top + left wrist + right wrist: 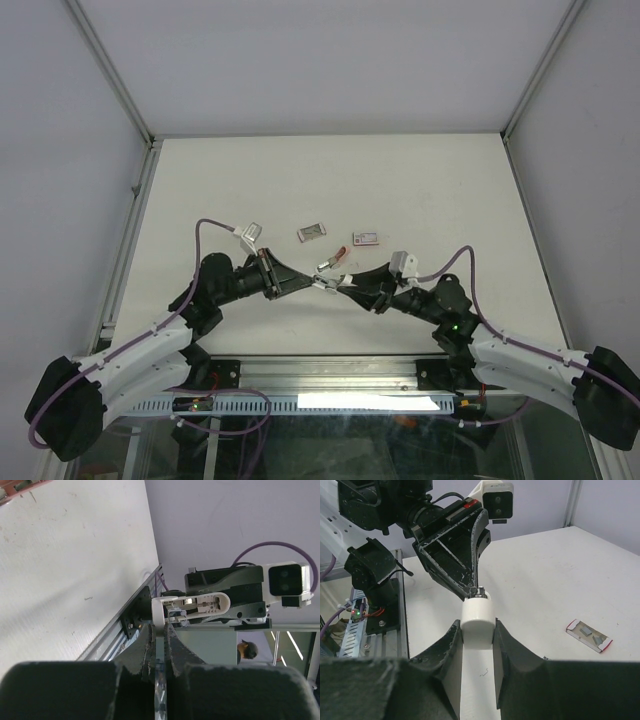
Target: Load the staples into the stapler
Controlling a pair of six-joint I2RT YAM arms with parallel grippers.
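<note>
Top external shows the left gripper [306,281] pinched tight on the end of the open stapler [327,269]. The right gripper [342,286] clamps its white half, with the staple box [365,238] lying beyond. Insertion and closing apparently remain.

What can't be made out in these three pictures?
- Top view: the stapler is too small and crowded by the left gripper and right gripper; whether it is loaded cannot be told.
- Left wrist view: the stapler end the left gripper pinches is blurred, too near the lens.
- Right wrist view: what lies in the staple box is too small to count.
</note>
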